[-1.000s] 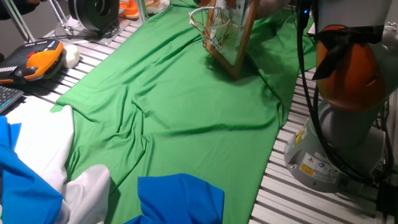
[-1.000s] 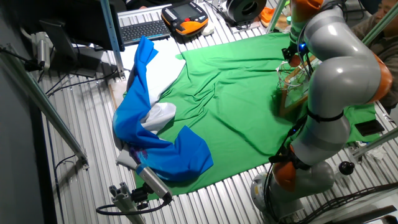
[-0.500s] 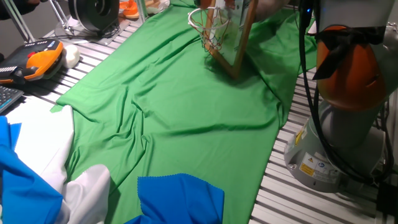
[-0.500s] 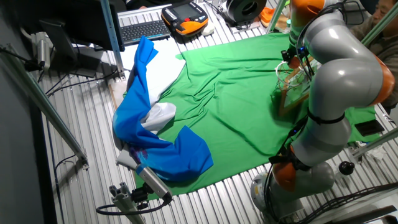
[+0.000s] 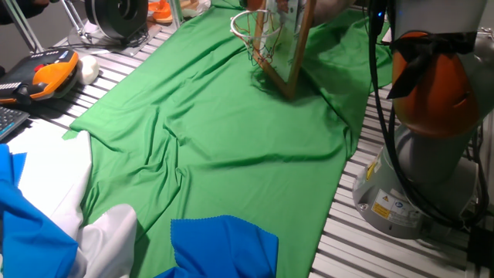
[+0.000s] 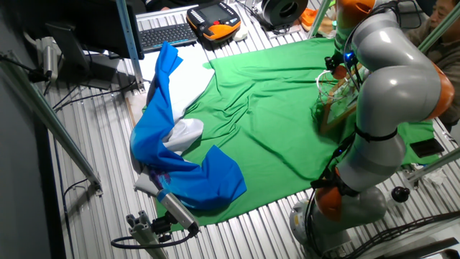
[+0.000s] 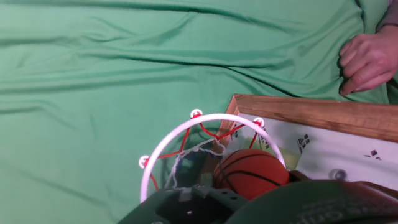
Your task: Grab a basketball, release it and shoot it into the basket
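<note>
Basket [image 5: 266, 38] leans more than second ago, rim moved left a bit. Basketball [image 7: 250, 173] is held above hoop, not yet in net, in gripper [image 7: 205, 202]. Fingers are apart. Person's hand [image 7: 368, 61] rests by backboard. Shot looks almost done.

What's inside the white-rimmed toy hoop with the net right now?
In the hand view, the orange basketball with dark lines is held above the white hoop rim, not yet inside the red-and-white net. Its lower part, and the net bottom, are hidden behind the dark gripper body.
</note>
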You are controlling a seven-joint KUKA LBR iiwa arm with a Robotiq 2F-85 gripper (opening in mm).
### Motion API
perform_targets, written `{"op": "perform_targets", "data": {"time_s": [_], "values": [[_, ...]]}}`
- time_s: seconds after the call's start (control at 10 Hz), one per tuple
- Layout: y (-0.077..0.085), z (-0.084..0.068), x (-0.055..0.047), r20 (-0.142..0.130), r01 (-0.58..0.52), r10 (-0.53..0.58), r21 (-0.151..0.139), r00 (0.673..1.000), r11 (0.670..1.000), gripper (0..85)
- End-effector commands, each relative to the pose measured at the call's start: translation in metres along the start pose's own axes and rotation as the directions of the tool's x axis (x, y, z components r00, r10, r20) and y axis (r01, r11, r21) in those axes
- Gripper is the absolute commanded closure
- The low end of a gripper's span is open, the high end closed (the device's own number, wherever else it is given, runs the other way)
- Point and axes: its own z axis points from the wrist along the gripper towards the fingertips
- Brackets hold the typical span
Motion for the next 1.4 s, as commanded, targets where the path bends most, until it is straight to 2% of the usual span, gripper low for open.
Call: {"op": "perform_targets", "data": {"time_s": [0.0, 0.1, 0.2, 0.3, 0.6, 0.8, 0.9, 1.1, 1.2, 1.3], "values": [[0.0, 0.0, 0.0, 0.002, -0.009, 0.009, -0.006, 1.0, 1.0, 17.0], [0.0, -0.001, 0.0, 0.002, -0.019, 0.019, -0.011, 1.0, 1.0, 0.0], [0.001, -0.001, 0.0, -0.006, -0.027, 0.027, -0.01, 1.0, 1.0, 0.0], [0.001, -0.002, 0.0, -0.003, -0.025, 0.025, -0.009, 1.0, 1.0, 0.0], [0.01, -0.015, 0.002, -0.009, -0.045, 0.045, -0.008, 0.999, 0.999, 0.0], [0.011, -0.018, 0.002, -0.006, -0.05, 0.05, -0.01, 0.999, 0.999, 0.0], [0.01, -0.018, 0.002, 0.003, -0.05, 0.05, -0.01, 0.999, 0.999, 0.0], [0.01, -0.019, -0.002, -0.009, -0.007, 0.006, -0.063, 1.0, 0.998, 34.0], [0.008, -0.021, -0.004, -0.001, 0.016, -0.016, -0.071, 1.0, 0.997, 68.0], [0.003, -0.024, -0.009, -0.01, 0.039, -0.04, -0.092, 0.999, 0.995, 85.0]]}}
